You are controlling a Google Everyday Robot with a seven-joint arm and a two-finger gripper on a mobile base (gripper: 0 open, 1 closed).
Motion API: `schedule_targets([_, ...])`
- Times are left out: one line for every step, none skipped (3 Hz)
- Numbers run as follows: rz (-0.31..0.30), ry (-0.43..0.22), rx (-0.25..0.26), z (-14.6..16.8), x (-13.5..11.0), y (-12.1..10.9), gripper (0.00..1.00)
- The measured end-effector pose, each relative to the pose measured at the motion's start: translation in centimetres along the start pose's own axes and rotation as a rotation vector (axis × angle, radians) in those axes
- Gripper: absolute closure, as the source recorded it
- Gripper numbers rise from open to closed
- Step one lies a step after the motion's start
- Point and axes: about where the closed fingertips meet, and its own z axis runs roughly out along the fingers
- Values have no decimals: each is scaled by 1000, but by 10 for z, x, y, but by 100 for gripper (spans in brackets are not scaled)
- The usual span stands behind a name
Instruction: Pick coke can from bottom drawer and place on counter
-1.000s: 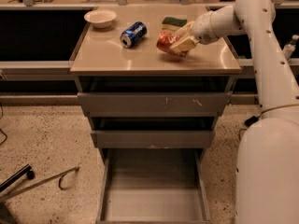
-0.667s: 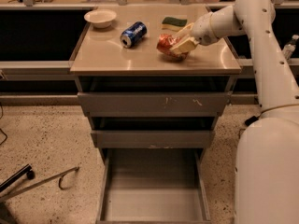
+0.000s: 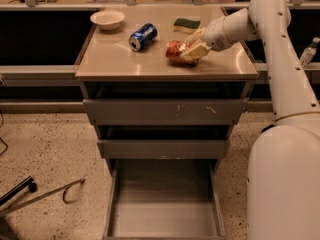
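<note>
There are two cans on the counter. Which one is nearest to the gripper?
The red-orange coke can, right at the gripper; the blue can lies apart, further left on the counter.

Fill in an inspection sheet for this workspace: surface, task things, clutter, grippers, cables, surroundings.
Surface: beige counter, glossy, carrying four items.
Job's things: coke can lies on its side on the counter, right of centre; bottom drawer pulled out, floor bare.
Clutter: blue can on its side, bowl, sponge, all on the counter.
Grippers: one gripper at the coke can, over the counter's right side.
Cables: thin hooked rod or cable on the floor, left.
Surroundings: speckled floor; two upper drawers above the open one.
</note>
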Motion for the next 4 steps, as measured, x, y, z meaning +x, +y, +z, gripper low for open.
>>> schedule_targets([9,5,-14,3,2,2,100])
schedule_targets([9,5,-14,4,2,2,81])
schedule_targets([9,5,-14,4,2,2,57])
schedule_targets([9,5,-14,4,2,2,34])
